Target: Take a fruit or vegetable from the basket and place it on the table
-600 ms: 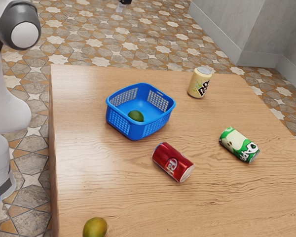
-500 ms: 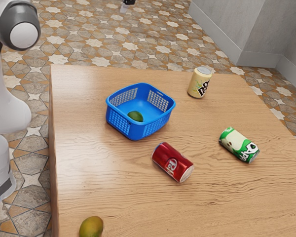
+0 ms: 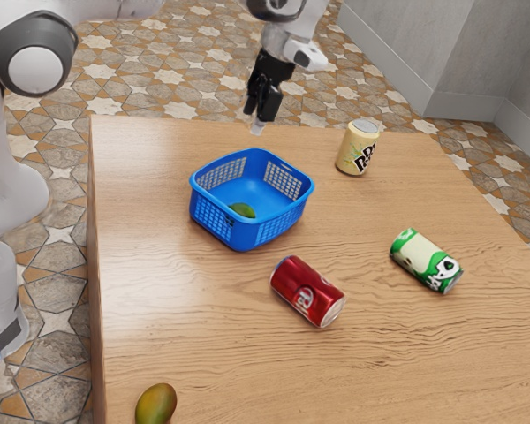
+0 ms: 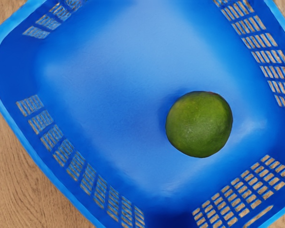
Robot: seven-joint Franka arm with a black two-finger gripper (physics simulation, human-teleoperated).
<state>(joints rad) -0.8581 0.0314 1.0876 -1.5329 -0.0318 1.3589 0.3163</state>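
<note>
In the exterior view my gripper hangs fingers-down above the blue basket, near the table's far edge in the picture. Its two light fingertips stand apart, with nothing seen between them. A green round fruit lies on the basket's floor, partly hidden by the near wall. From my hand, the wrist view looks down into the basket, where the green fruit rests off-centre, not touched by the hand. The wooden table carries the basket.
A red can lies on its side near the basket, and a green-white can lies toward the exterior view's right. Behind it stands a yellow can upright. A yellow-green mango lies at the bottom left.
My gripper has come lower into the exterior view, closer to the basket. The mango has rolled a little toward that view's left; the red and green cans have turned slightly.
</note>
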